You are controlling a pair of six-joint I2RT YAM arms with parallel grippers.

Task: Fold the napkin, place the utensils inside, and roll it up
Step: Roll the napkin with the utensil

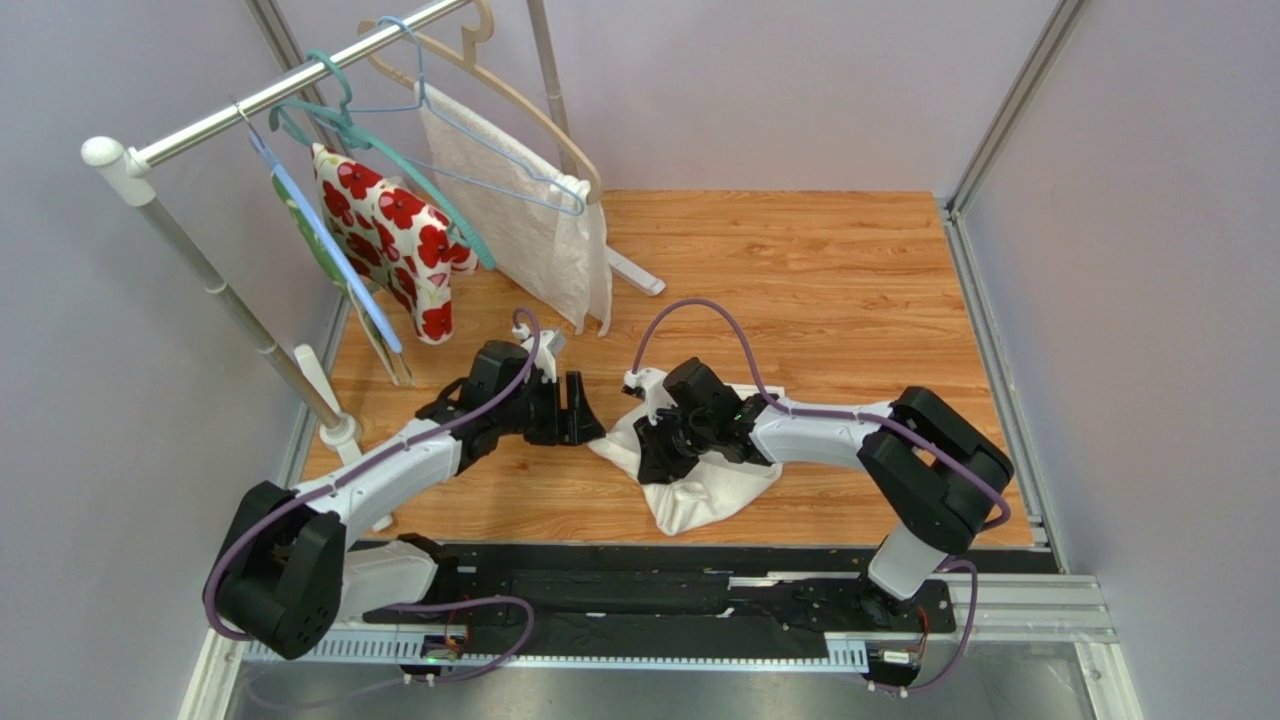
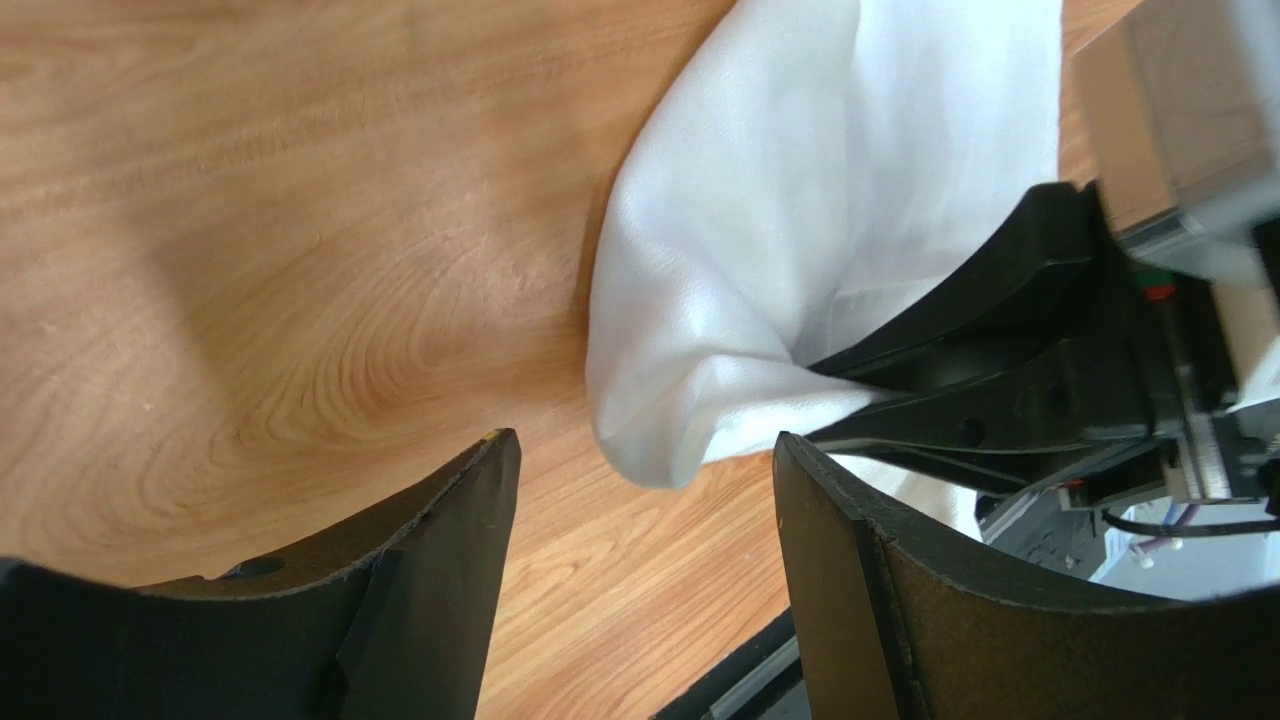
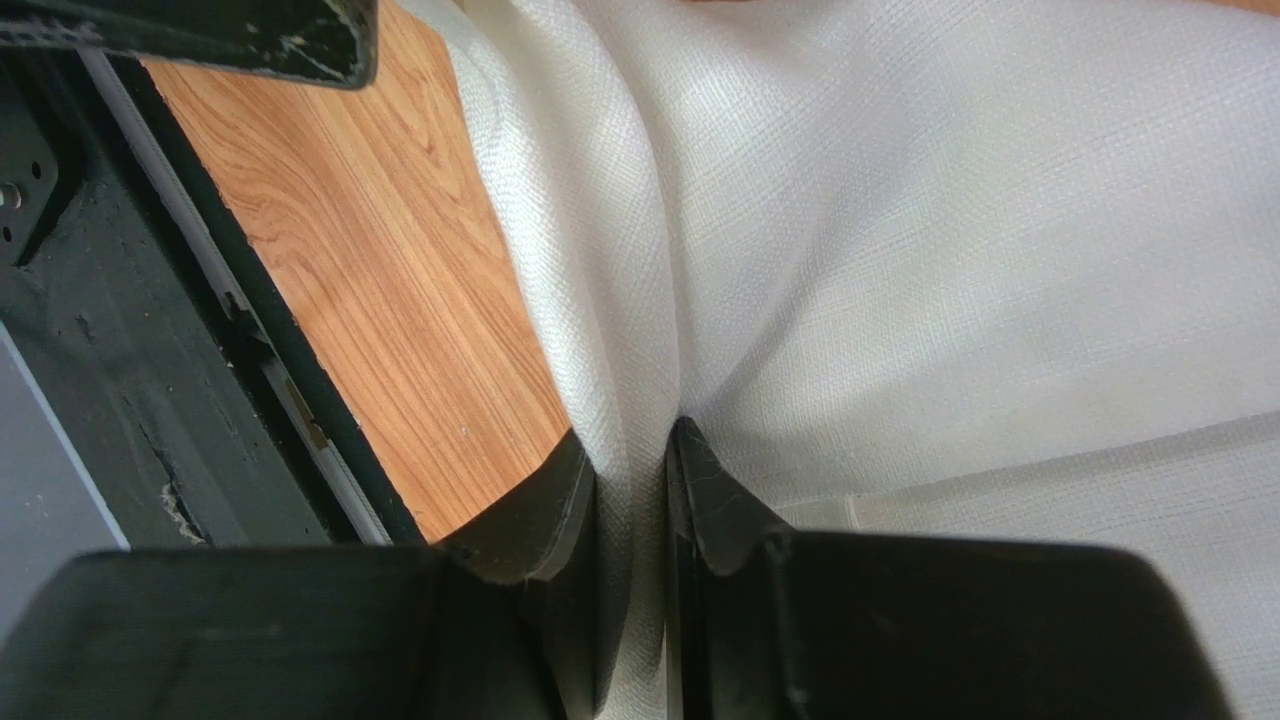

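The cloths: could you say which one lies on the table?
The plain napkin; the red-flowered cloth and textured white cloth hang from the rail.

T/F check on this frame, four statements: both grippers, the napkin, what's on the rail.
1. The right gripper is shut on a fold of the napkin. True.
2. The left gripper is clamped on the napkin as well. False: its jaws stand wide apart and clamp nothing; a corner of the napkin lies just off its fingertips.
3. The napkin lies spread flat on the table. False: it sits bunched in a crumpled heap under the right gripper.
4. A red-flowered cloth hangs from the rail at the far left. True.
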